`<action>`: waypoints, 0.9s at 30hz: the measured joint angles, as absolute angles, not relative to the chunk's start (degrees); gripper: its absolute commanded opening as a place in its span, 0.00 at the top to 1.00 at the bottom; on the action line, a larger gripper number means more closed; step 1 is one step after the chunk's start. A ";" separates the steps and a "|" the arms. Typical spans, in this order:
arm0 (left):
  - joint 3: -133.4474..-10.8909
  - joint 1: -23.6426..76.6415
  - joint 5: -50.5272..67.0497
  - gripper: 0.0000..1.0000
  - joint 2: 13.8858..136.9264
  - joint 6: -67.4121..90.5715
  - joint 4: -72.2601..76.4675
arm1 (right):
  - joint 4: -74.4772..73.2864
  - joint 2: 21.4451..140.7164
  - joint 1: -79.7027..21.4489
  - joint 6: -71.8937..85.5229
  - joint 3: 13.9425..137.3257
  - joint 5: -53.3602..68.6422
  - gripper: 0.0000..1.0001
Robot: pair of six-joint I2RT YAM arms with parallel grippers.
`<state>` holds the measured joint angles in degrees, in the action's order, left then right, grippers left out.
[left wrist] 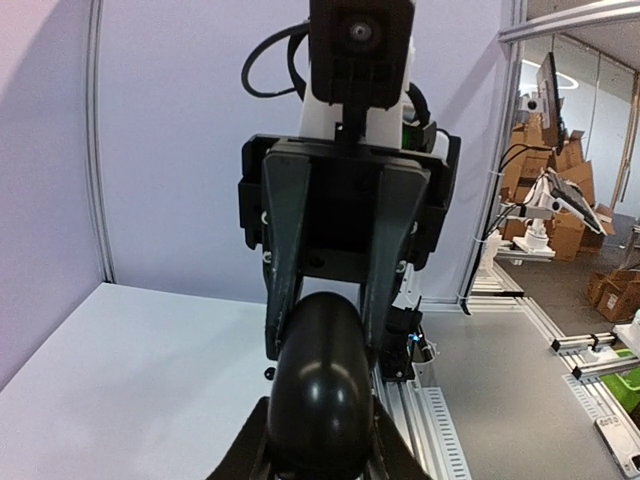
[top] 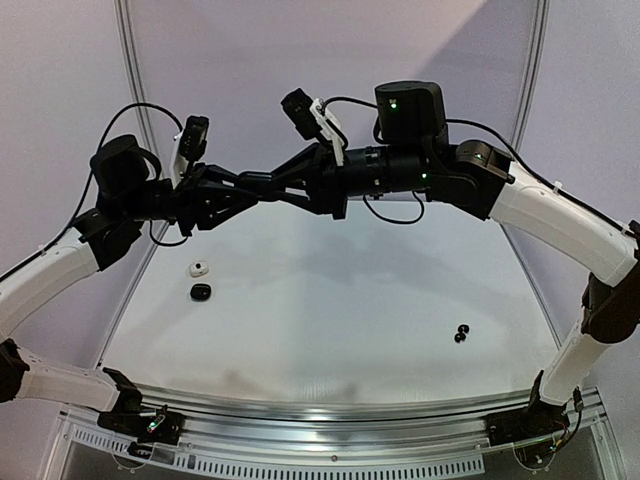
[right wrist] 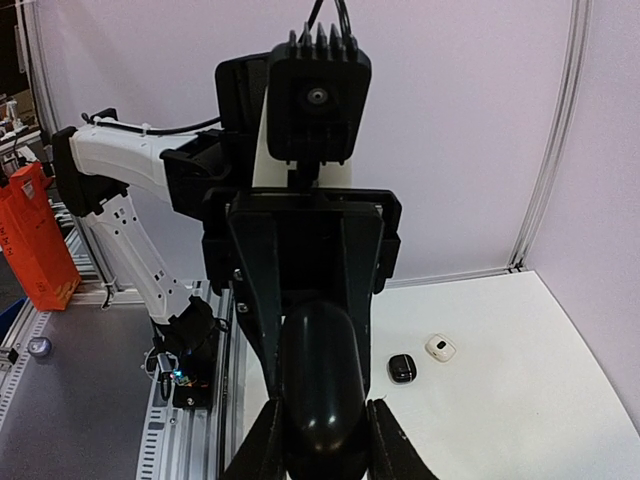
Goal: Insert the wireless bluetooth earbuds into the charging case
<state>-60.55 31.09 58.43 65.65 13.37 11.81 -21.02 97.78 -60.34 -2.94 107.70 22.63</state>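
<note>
A glossy black oval charging case (left wrist: 320, 370) hangs in mid-air above the back of the table, gripped from both ends. My left gripper (left wrist: 320, 452) is shut on its near end, and the right arm's fingers (left wrist: 285, 250) clamp its far end. In the right wrist view the same case (right wrist: 320, 370) sits in my right gripper (right wrist: 320, 445), which is shut on it. From above, the left gripper (top: 251, 192) and the right gripper (top: 250, 184) overlap, with the case visible between their fingers. Two tiny black earbuds (top: 462, 333) lie on the table at the right.
A small whitish rounded piece (top: 201, 268) and a small black one (top: 200, 291) lie on the white table (top: 330, 320) at the left. The right wrist view also shows the black piece (right wrist: 402, 368) and the whitish piece (right wrist: 439, 348). Flat wall panels close the back.
</note>
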 measured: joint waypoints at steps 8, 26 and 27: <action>-60.53 31.20 59.20 0.61 65.65 13.67 12.69 | -20.03 97.78 -60.34 -3.01 107.66 22.57 1.00; -60.25 31.24 59.29 1.00 65.65 14.41 14.17 | -17.50 97.30 -60.40 -2.59 106.48 22.61 0.60; -60.23 31.24 59.09 1.00 65.63 14.37 14.17 | -17.47 97.30 -60.45 -2.52 106.48 22.44 0.57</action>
<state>-60.23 31.24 59.09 65.63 14.37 14.17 -17.47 97.30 -60.45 -2.52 106.48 22.44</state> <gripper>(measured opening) 0.239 0.275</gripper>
